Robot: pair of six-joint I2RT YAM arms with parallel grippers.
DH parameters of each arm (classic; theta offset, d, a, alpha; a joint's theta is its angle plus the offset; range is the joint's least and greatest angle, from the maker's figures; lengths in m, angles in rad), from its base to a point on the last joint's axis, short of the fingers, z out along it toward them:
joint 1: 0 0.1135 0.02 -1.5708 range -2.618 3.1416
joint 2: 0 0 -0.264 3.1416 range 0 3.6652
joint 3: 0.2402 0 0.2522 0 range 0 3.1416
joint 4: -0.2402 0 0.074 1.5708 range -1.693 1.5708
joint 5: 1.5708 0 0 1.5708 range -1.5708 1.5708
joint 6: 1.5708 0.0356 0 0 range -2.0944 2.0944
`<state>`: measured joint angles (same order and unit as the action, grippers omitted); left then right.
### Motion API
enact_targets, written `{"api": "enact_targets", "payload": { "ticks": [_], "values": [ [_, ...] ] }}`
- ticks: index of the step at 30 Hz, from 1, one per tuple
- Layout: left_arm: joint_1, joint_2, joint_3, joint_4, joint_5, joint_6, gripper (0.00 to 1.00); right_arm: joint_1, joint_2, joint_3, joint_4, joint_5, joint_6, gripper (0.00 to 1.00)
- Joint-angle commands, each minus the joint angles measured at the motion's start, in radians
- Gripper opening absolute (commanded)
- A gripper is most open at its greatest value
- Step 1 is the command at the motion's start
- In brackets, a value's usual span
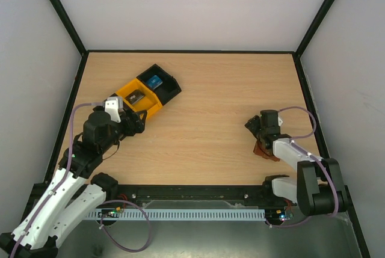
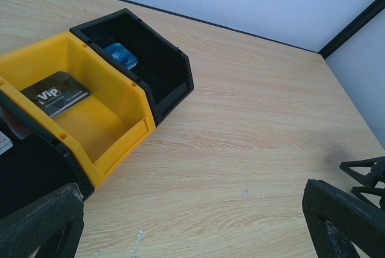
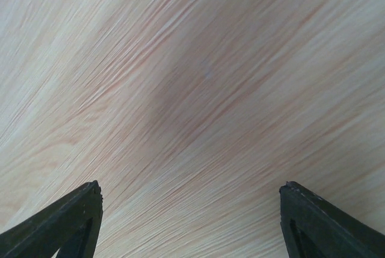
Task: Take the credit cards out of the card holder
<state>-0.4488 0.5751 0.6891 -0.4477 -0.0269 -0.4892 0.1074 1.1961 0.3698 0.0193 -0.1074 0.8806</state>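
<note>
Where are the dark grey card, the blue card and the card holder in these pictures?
dark grey card [image 2: 55, 94]: left wrist view, middle of its printed face.
blue card [image 2: 122, 56]: left wrist view, middle of its visible face.
card holder [image 1: 261, 148]: top external view, the brown leather part that shows.

The left white-and-black arm is leaning forward from its base, elbow bent, and the left black two-finger gripper is pointing forward and rightward, its jaws standing wide apart and gripping nothing. The right white-and-black arm is sitting folded at the elbow, forearm angling leftward, and the right black two-finger gripper is facing downward, fingers spread wide and empty.
</note>
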Motion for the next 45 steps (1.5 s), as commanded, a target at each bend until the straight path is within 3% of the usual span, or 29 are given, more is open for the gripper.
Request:
{"api": "enact_targets", "payload": {
  "ticks": [1,7,16,20,26,31,39,45],
  "values": [
    [-0.003,-0.011,-0.011,0.004,-0.010,0.013,1.00,0.081,0.038,-0.002,-0.028,-0.135,0.040,0.78],
    [-0.002,-0.008,-0.010,0.000,-0.013,0.011,1.00,0.106,-0.022,0.057,-0.161,-0.101,0.064,0.78],
    [-0.003,-0.012,-0.009,0.000,-0.015,0.009,1.00,0.107,-0.325,0.116,-0.502,0.362,0.237,0.84],
    [-0.003,-0.013,-0.009,0.001,-0.011,0.012,1.00,0.103,-0.391,0.097,-0.545,0.457,0.274,0.87],
    [-0.002,-0.016,-0.009,0.000,-0.006,0.011,1.00,0.088,-0.318,0.033,-0.492,0.440,0.281,0.87],
    [-0.004,-0.023,-0.009,-0.002,-0.007,0.012,1.00,0.066,-0.241,-0.037,-0.395,0.334,0.299,0.86],
    [-0.003,-0.020,-0.010,-0.002,-0.014,0.009,1.00,0.066,-0.146,-0.068,-0.157,0.015,0.080,0.82],
    [-0.004,-0.022,-0.009,-0.002,-0.021,0.009,1.00,0.082,0.016,-0.050,-0.063,-0.169,-0.055,0.80]
  ]
}}
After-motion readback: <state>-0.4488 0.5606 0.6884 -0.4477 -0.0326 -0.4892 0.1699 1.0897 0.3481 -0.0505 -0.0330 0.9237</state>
